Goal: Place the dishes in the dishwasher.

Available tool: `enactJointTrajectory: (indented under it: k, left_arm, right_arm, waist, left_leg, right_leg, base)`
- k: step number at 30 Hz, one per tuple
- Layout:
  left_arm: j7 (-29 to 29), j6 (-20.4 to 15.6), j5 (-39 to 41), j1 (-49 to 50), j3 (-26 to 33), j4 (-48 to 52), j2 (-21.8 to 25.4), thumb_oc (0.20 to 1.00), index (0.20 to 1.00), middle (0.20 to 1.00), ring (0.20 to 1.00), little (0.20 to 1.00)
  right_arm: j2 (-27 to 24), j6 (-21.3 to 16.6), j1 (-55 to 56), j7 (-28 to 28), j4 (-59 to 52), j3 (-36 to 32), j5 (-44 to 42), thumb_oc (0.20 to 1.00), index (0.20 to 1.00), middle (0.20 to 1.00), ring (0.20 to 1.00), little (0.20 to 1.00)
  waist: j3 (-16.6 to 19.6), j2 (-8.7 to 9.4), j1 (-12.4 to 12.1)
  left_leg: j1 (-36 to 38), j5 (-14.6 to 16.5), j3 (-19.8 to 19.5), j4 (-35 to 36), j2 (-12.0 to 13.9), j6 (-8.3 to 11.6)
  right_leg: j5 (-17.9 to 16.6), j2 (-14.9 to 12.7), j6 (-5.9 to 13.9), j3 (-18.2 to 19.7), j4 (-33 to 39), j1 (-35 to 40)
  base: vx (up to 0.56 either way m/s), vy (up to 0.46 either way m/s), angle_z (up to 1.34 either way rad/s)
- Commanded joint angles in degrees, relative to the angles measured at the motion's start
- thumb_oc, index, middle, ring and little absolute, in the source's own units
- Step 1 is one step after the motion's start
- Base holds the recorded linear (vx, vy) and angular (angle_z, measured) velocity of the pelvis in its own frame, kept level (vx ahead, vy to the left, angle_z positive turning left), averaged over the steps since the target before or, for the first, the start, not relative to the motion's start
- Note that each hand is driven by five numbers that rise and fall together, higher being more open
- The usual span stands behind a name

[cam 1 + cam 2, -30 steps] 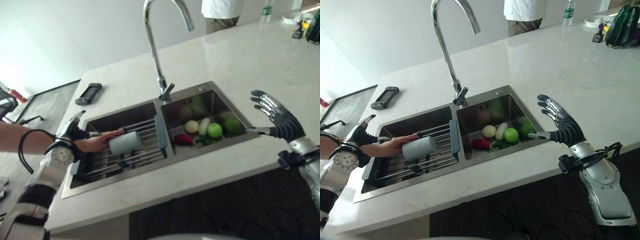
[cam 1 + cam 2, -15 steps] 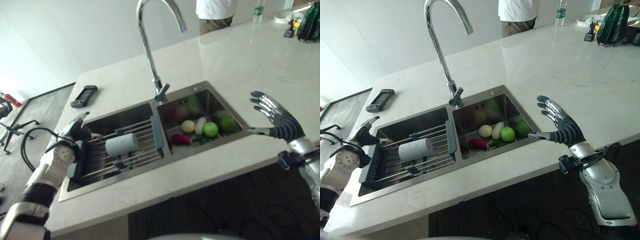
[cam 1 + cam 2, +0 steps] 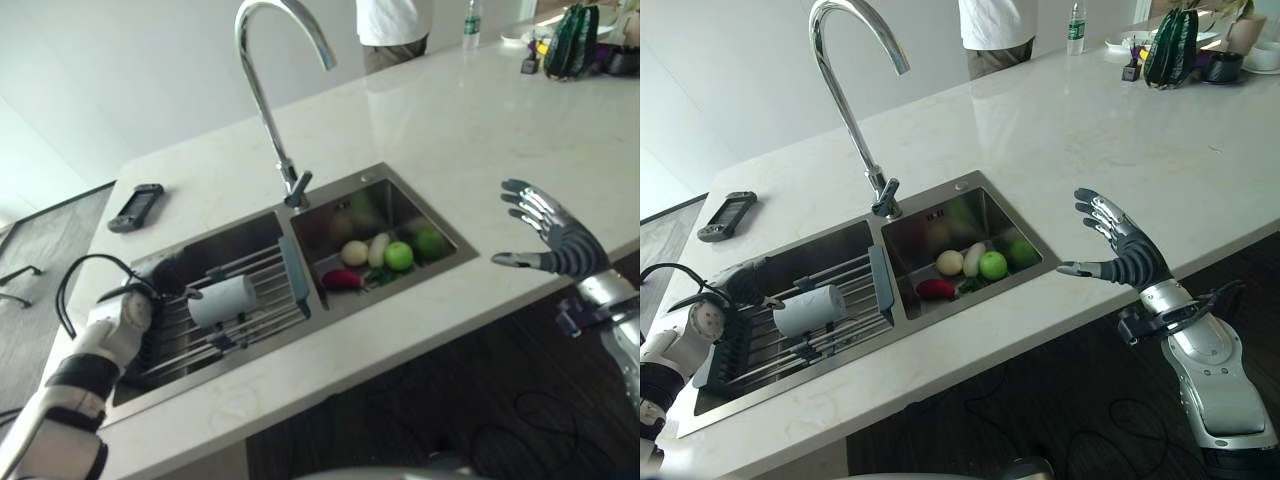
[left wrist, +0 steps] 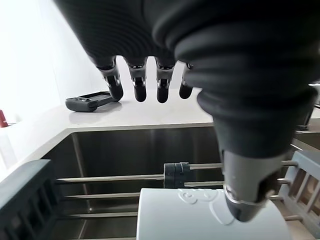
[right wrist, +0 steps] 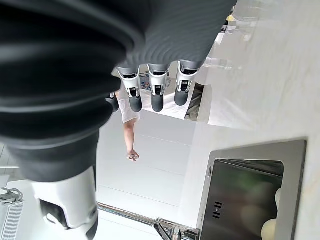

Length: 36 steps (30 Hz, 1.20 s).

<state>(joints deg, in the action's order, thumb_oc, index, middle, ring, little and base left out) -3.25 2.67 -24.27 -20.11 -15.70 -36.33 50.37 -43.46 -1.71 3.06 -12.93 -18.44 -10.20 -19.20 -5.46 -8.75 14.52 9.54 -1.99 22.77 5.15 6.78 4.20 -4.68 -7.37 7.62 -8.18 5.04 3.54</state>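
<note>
A pale cup (image 3: 222, 300) lies on its side on a wire rack (image 3: 294, 278) across the sink's left basin. My left hand (image 3: 158, 280) reaches into that basin just left of the cup. In the left wrist view its fingers (image 4: 137, 82) are straight and its thumb (image 4: 245, 190) hangs over the cup (image 4: 200, 220), holding nothing. My right hand (image 3: 555, 240) hovers open over the counter's front edge, right of the sink, with its fingers spread.
A tall curved tap (image 3: 270, 90) stands behind the divider. The right basin (image 3: 440, 225) holds a green apple (image 3: 399, 256) and other vegetables. A black controller (image 3: 136, 206) lies on the counter at back left. A person (image 3: 390, 25) stands beyond the counter, near a dark green bag (image 3: 570, 40).
The camera has shifted. A person's hand that was on the cup one second ago has pulled away. My left hand has come closer to the cup; the right hand has moved a little at the same height.
</note>
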Motion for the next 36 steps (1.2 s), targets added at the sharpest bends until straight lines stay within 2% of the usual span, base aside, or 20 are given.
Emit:
enactJointTrajectory:
  k: [1,19,36]
  left_arm:
    - [0.7,-0.5,-3.5,-4.0,2.4,-3.0,4.8,1.000,1.000,1.000,1.000,1.000]
    - [1.3,-0.6,-5.8,-3.1,1.0,-8.9,1.0,1.000,1.000,1.000,1.000,1.000]
    - [1.5,-0.5,-7.0,-1.8,0.3,-10.0,-2.6,1.000,1.000,1.000,1.000,1.000]
  right_arm:
    - [-0.7,-2.7,-2.6,0.3,0.0,-1.5,-1.7,1.000,1.000,1.000,1.000,1.000]
    - [-1.2,-3.7,-1.2,0.6,0.2,-2.6,-2.6,1.000,1.000,1.000,1.000,1.000]
    - [-0.3,-3.8,-1.5,1.6,0.3,-1.9,-2.2,1.000,1.000,1.000,1.000,1.000]
  waist:
    - [3.0,4.32,0.0]
    - [2.9,5.34,1.3]
    - [3.0,5.96,0.8]
  left_leg:
    - [1.2,2.8,-2.0,-0.1,0.0,0.26]
    - [2.3,3.6,-0.3,-0.1,-0.1,-0.33]
    - [2.3,3.7,-0.6,-0.1,0.0,-0.42]
  right_leg:
    - [2.0,-0.6,1.81,-1.3,0.0,2.3]
    - [2.0,-0.3,2.08,-0.3,0.0,2.5]
    - [2.1,-0.1,2.01,-0.6,0.0,2.5]
  base:
    - [0.02,0.005,-0.04]
    - [0.00,-0.003,-0.08]
    - [0.00,0.000,-0.01]
